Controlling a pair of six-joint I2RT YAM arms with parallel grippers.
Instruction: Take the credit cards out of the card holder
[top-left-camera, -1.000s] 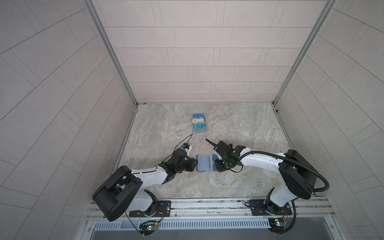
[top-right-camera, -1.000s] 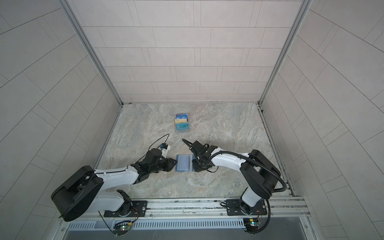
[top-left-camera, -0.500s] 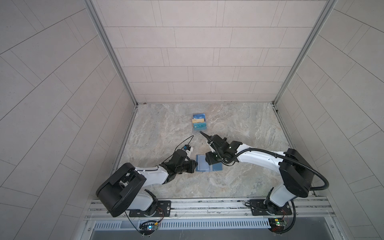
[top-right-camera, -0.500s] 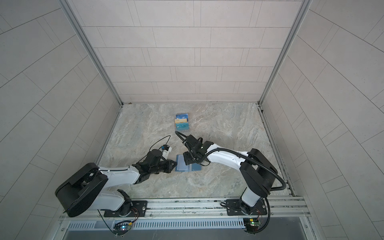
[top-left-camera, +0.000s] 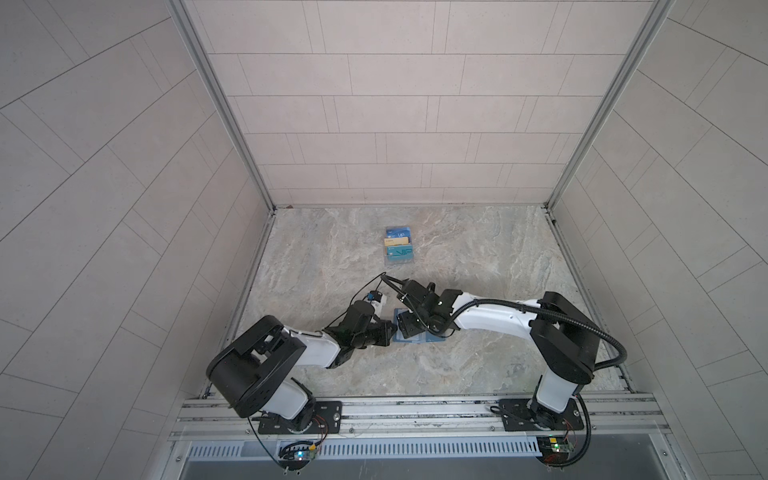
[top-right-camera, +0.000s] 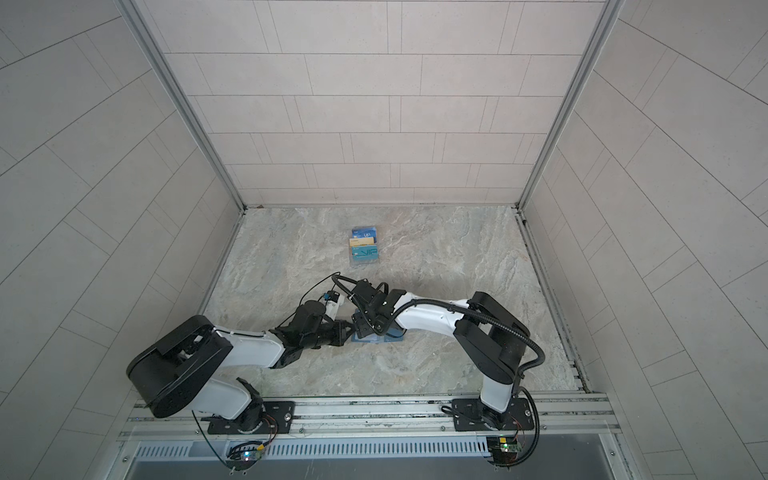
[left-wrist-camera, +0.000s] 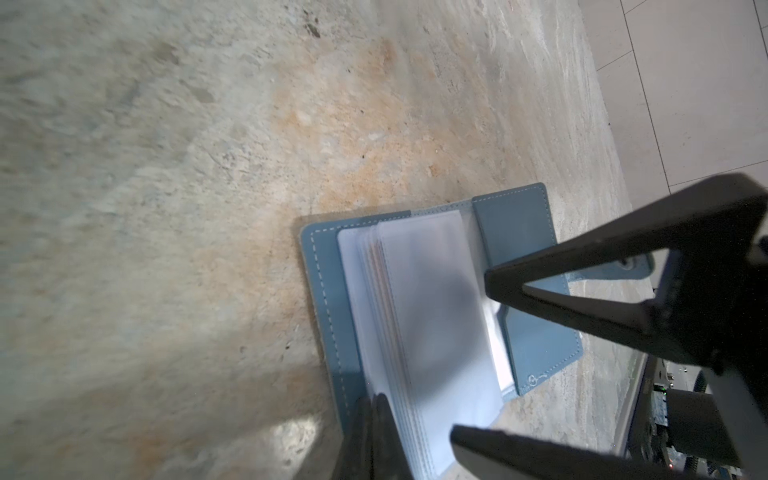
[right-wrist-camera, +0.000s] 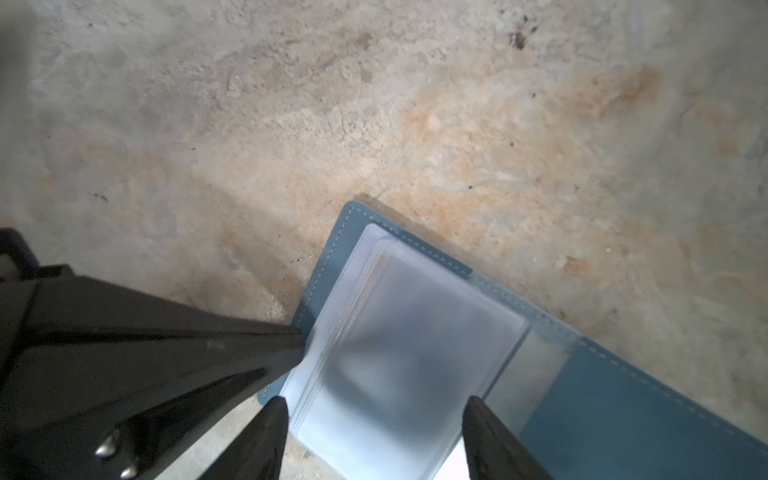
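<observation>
Card holder (left-wrist-camera: 519, 232): lying open, clear sleeves (right-wrist-camera: 415, 332) up.
Left gripper (left-wrist-camera: 372, 415): closed, tip at its 9 o'clock edge.
Right gripper (right-wrist-camera: 372, 409): open, straddling the sleeves.
Card stand (top-left-camera: 399, 249): at 12 o'clock, well apart.

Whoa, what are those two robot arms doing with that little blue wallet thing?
They're trying to empty the card holder, which lies open on the table. The left gripper is pinched shut on its edge. The right gripper hangs open over the clear sleeves. Several cards are already in the card stand.
</observation>
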